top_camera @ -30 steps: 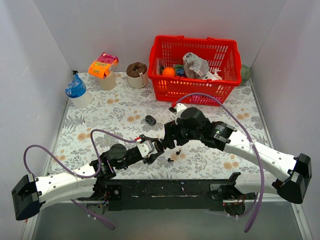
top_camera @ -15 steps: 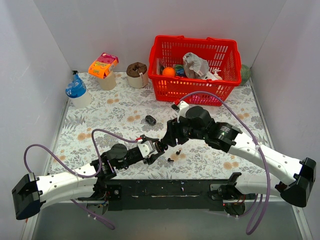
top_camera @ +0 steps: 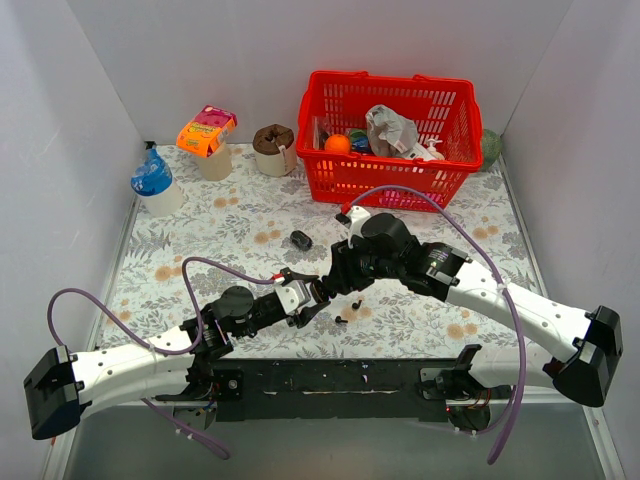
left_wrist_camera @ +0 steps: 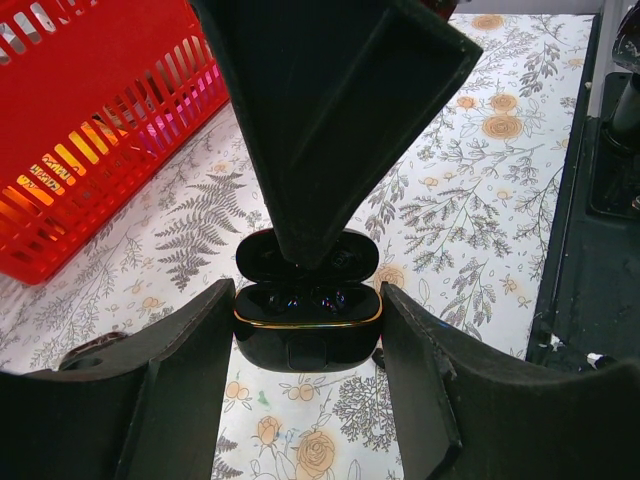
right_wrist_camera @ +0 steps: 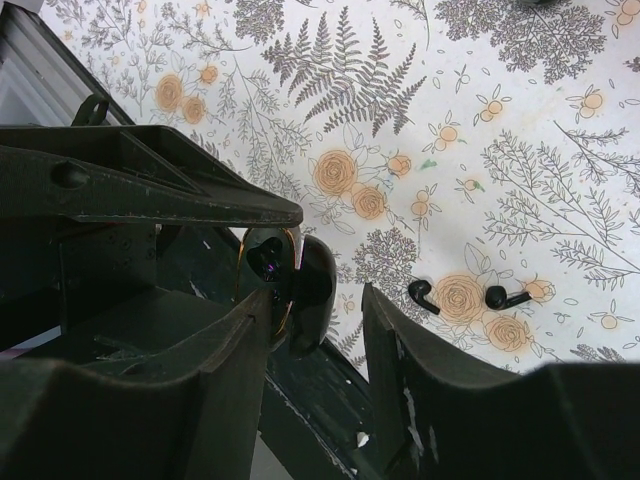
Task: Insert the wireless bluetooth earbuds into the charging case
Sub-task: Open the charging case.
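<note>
- Earbuds (right_wrist_camera: 423, 295): two black buds lie loose on the flowered table (right_wrist_camera: 560, 150), side by side, just outside the right pincer's (right_wrist_camera: 318, 300) fingers.
- Open charging case (left_wrist_camera: 307, 325), lid raised, sits clamped in the left pincer (left_wrist_camera: 307, 300), both fingers touching its sides.
- Partway open, the right pincer hangs over the case, the lid in its gap, nothing visibly pinched.
- Red basket (top_camera: 390, 185) stands well beyond both pincers.
</note>
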